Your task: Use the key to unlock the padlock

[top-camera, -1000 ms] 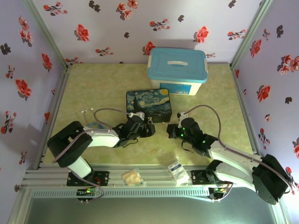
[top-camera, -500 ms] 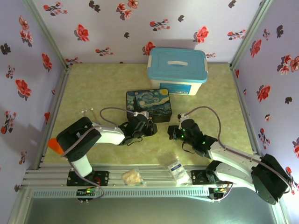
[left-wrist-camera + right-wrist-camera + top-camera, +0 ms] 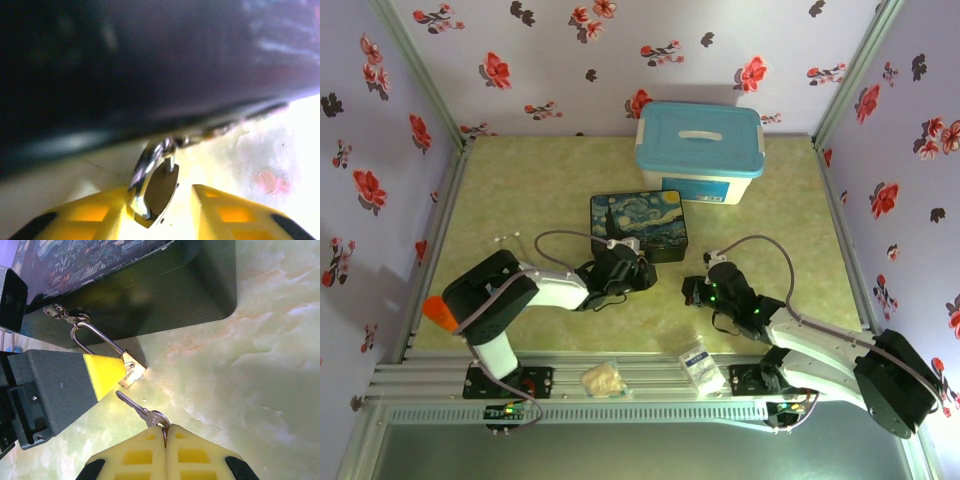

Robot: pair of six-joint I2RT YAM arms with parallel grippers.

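Right pincer (image 3: pixel 166 432) pinches the key (image 3: pixel 142 412) by its head, blade near the padlock (image 3: pixel 131 371). Left pincer (image 3: pixel 167 197) straddles that padlock; firm grip or not, cannot tell.

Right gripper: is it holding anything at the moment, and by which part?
Yes: the right gripper is shut on the key, pinching its round head between the fingertips; the blade sticks out free toward the padlock.
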